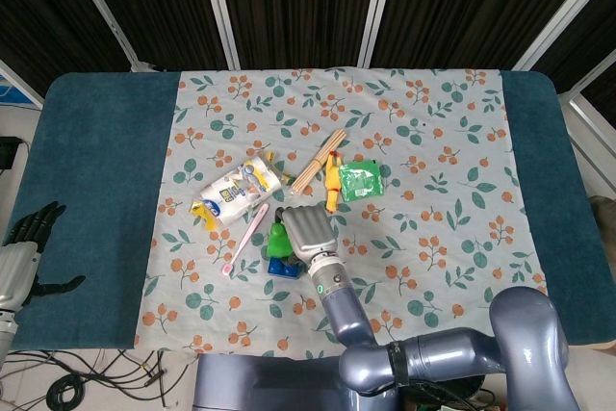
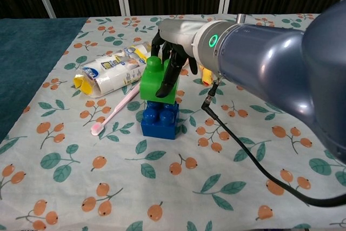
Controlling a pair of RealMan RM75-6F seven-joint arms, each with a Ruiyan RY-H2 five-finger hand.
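Note:
My right hand [image 2: 174,52] grips a green toy block [image 2: 157,83] from behind and above, dark fingers wrapped over its right face. The green block sits slightly tilted right on top of a blue block [image 2: 160,120]; whether the two still touch I cannot tell. In the head view the right hand [image 1: 306,229] covers only part of the green block [image 1: 277,238], and the blue block [image 1: 278,267] shows just below it. My left hand [image 1: 26,235] hovers at the table's far left edge above the teal cloth, fingers spread, holding nothing.
A white and yellow snack packet [image 2: 111,72] and a pink toothbrush [image 2: 114,113] lie left of the blocks. Wooden sticks [image 1: 318,162], a yellow toy [image 1: 333,183] and a green packet [image 1: 361,180] lie beyond them. A black cable [image 2: 254,160] trails from my right wrist across the floral cloth [image 2: 81,187].

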